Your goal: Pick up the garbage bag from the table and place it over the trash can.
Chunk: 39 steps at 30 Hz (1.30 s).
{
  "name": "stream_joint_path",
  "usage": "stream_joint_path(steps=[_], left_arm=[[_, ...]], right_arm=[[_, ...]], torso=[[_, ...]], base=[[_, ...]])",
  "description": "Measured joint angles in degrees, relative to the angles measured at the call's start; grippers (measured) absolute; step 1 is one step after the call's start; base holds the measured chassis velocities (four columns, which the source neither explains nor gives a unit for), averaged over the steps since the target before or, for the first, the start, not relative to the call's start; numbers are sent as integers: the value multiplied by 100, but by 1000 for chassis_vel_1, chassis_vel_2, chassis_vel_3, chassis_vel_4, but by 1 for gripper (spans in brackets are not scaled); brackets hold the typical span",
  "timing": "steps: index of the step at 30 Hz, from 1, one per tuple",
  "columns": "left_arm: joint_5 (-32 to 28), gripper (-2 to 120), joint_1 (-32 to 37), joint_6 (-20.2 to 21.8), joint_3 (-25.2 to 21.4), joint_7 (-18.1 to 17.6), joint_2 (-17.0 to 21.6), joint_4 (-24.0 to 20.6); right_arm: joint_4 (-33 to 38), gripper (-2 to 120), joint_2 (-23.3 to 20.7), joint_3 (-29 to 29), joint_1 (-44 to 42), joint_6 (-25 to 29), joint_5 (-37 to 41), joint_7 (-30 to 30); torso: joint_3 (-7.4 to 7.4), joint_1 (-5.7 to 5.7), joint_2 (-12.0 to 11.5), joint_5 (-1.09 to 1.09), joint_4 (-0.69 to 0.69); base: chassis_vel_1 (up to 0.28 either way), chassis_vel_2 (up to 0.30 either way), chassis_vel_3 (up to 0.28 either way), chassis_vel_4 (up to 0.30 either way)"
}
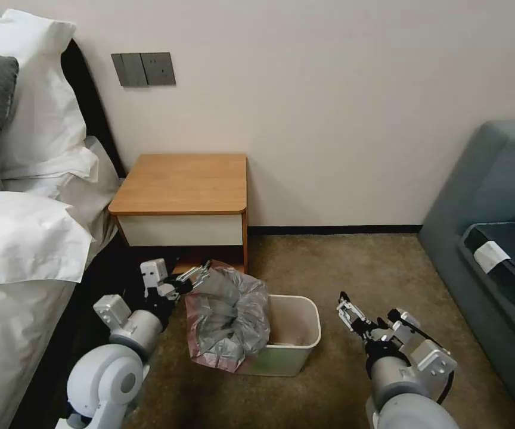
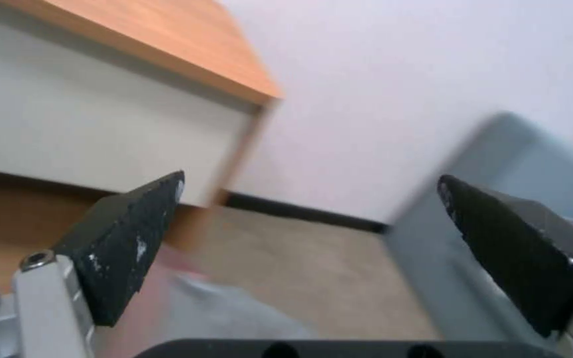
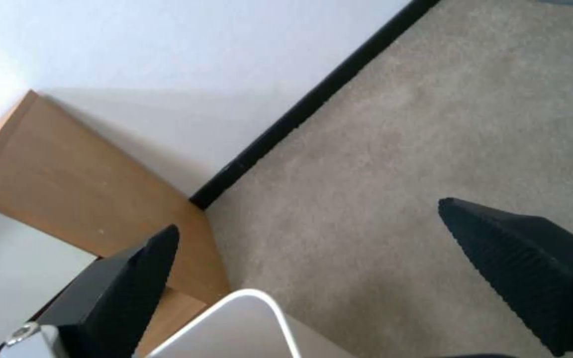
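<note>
The grey, pink-tinged garbage bag [image 1: 229,316] lies crumpled over the left end of the cream trash can [image 1: 296,333], hanging down its outer left side toward the carpet. The can's right half stays uncovered. My left gripper [image 1: 198,275] is open beside the bag's upper left edge, just in front of the table [image 1: 183,187]. In the left wrist view the left gripper [image 2: 310,178] has nothing between its fingers, and the bag [image 2: 200,311] shows blurred below them. My right gripper [image 1: 344,307] hangs open to the right of the can. In the right wrist view the right gripper [image 3: 308,215] is over carpet near the can's rim [image 3: 260,303].
A bed with white bedding [image 1: 19,250] stands close on the left, against my left arm. A grey-blue sofa [image 1: 496,196] holding loose items fills the right side. Beige carpet [image 1: 341,268] lies open between the can and the sofa. The wall runs behind the table.
</note>
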Motion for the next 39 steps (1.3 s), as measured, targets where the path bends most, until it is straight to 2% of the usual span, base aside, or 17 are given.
stream_joint_path(steps=[3, 4, 6, 7, 8, 12, 16, 22, 25, 28, 30, 39], left_arm=[[-854, 100, -14, 965, 9, -239, 8, -193], [-854, 100, -14, 965, 9, -239, 8, -193], [-962, 100, 5, 1284, 28, -420, -21, -86], [-744, 100, 41, 1330, 100, -497, -48, 22], [-744, 100, 41, 1330, 100, -497, -48, 22], [485, 100, 187, 1356, 404, -652, -172, 220], [925, 100, 194, 1344, 495, -836, -243, 315], [1046, 100, 181, 1330, 531, -1007, -294, 430], [1055, 100, 188, 1318, 541, -1159, -358, 434], [1162, 100, 144, 1307, 590, -1474, -427, 600], [1248, 100, 124, 1305, 624, -1512, -436, 679], [1602, 99, -11, 1294, 772, -1161, -472, 978]], right_arm=[[-16, 100, 19, -50, 7, 57, -103, -67], [-16, 100, 19, -50, 7, 57, -103, -67], [-19, 100, 30, -51, 18, 95, -138, -86], [-21, 100, 34, -51, 18, 110, -148, -97], [-21, 100, 34, -51, 18, 110, -148, -97], [-56, 100, 38, -58, 8, 174, -211, -136], [-78, 100, 69, -80, -12, 236, -283, -165], [-98, 100, 94, -93, -51, 284, -359, -183], [-120, 100, 109, -89, -101, 334, -436, -205], [-129, 100, 164, -86, -125, 383, -512, -213], [-130, 100, 183, -86, -129, 393, -533, -214], [-157, 100, 207, -58, -195, 480, -647, -219]], torso=[[0, 0, 0, 1, 0], [0, 0, 0, 1, 0], [0, 0, 0, 0, -1], [0, 0, 0, 0, 0], [0, 0, 0, 0, 0], [0, 0, 0, 0, 0], [0, 0, 0, 0, 0], [0, 0, 0, -1, 0], [0, 0, 0, 0, 0], [0, 0, 0, 0, 0], [0, 0, 0, 0, 0], [0, 0, 0, 0, 0]], base=[[0, 0, 0, 0], [0, 0, 0, 0], [0, 0, 0, 0], [0, 0, 0, 0], [0, 0, 0, 0], [0, 0, 0, 0], [0, 0, 0, 0], [0, 0, 0, 0], [0, 0, 0, 0], [0, 0, 0, 0], [0, 0, 0, 0], [0, 0, 0, 0]])
